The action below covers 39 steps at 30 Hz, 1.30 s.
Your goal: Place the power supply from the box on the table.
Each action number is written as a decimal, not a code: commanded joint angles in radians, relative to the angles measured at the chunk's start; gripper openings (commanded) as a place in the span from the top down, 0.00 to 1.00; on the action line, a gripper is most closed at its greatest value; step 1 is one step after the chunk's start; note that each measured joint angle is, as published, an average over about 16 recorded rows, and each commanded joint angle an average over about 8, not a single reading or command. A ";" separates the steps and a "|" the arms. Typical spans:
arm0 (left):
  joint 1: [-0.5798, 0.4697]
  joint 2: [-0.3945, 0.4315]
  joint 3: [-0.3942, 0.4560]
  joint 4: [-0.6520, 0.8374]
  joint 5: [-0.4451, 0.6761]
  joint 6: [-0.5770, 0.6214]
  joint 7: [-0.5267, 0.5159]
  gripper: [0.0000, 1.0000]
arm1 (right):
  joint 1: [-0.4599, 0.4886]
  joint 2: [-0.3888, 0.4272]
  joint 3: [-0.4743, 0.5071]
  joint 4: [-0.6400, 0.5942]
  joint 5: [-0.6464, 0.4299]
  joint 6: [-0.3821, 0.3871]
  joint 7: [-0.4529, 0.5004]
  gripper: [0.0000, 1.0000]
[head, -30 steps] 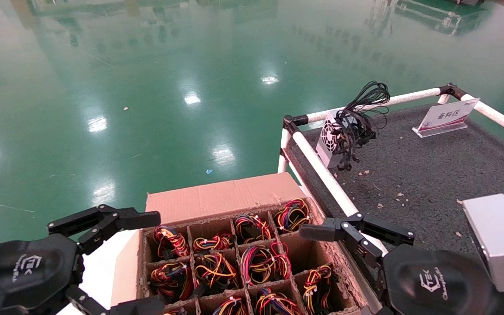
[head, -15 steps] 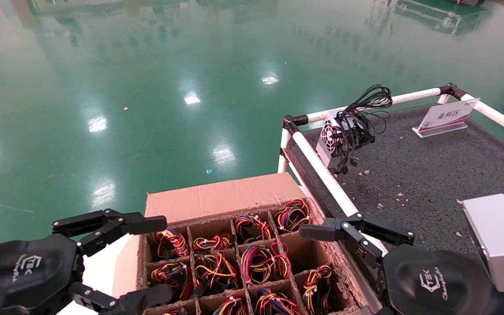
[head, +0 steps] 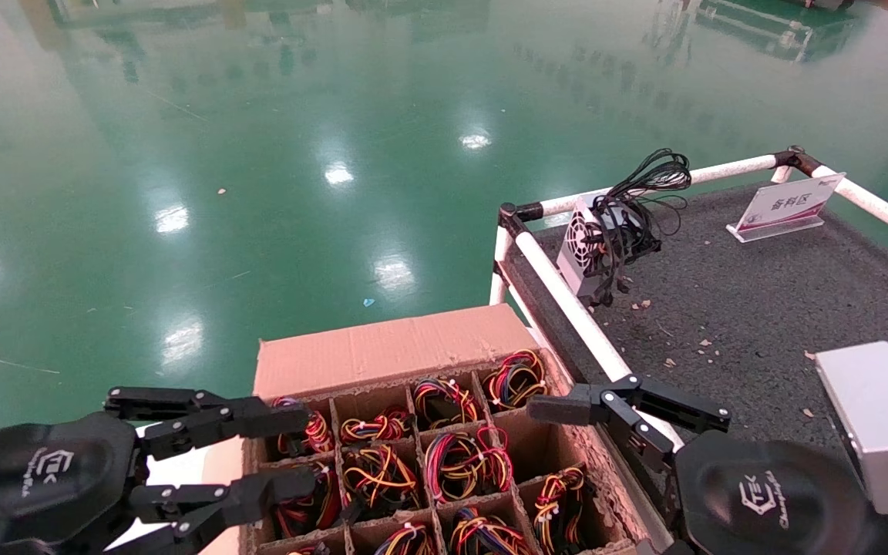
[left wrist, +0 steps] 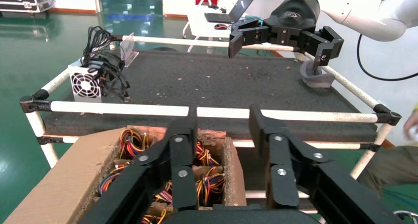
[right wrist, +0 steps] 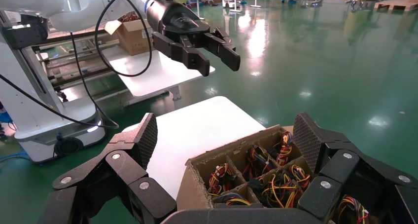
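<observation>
The box [head: 382, 351] runs off the lower edge; its units seem buried under wires.

One box [head: 382, 351] fills the lower centre of the head view, its grid showing three rows of four cells. Eleven wire bundles [head: 463, 459] can be counted in them, some partly hidden by fingers or the frame's lower edge. One table [head: 760, 308] sits at the right, carrying one fan unit [head: 579, 247] with one black cable bunch and one sign card [head: 787, 204] at upper right. Two grippers appear: left gripper [head: 301, 451] and right gripper [right wrist: 227, 135], two fingers each.
</observation>
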 commanded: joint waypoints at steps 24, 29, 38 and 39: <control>0.000 0.000 0.000 0.000 0.000 0.000 0.000 0.19 | -0.001 0.000 0.000 0.000 -0.001 0.000 0.000 0.00; 0.000 0.000 0.000 0.000 0.000 0.000 0.000 0.00 | -0.004 -0.017 -0.016 -0.006 -0.029 0.023 0.006 0.00; 0.000 0.000 0.000 0.000 0.000 0.000 0.000 0.00 | 0.016 -0.099 -0.088 -0.049 -0.166 0.122 0.025 0.00; 0.000 0.000 0.000 0.000 0.000 0.000 0.000 0.00 | 0.021 -0.105 -0.093 -0.059 -0.179 0.127 0.024 0.00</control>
